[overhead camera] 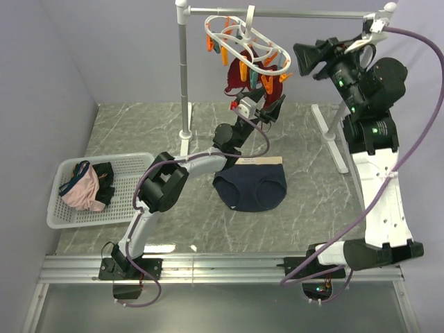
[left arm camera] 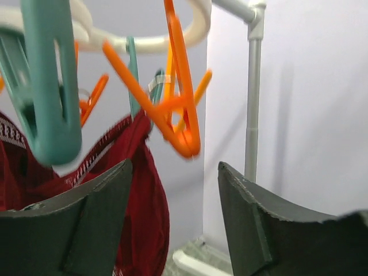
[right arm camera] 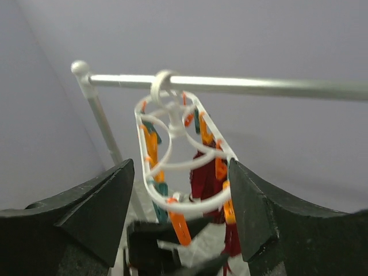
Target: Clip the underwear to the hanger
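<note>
The navy underwear [overhead camera: 251, 186] lies flat on the table, its beige waistband at the far edge. The white oval hanger [overhead camera: 244, 40] hangs by its hook from the rail, with orange and teal clips; it also shows in the right wrist view [right arm camera: 172, 158]. A maroon garment [overhead camera: 238, 80] is clipped to it. My left gripper [overhead camera: 275, 105] is raised just below the hanger, open and empty; its view shows an orange clip [left arm camera: 183, 123] and a teal clip [left arm camera: 49, 98] right above the jaws. My right gripper [overhead camera: 304, 58] is open and empty, level with the hanger at its right.
The grey rail stand [overhead camera: 184, 76] spans the back, its right foot [overhead camera: 331, 139] on the table. A white basket [overhead camera: 64, 211] at the left holds a pink garment [overhead camera: 82, 193] and dark garments. The maroon garment [left arm camera: 141, 201] hangs by my left finger.
</note>
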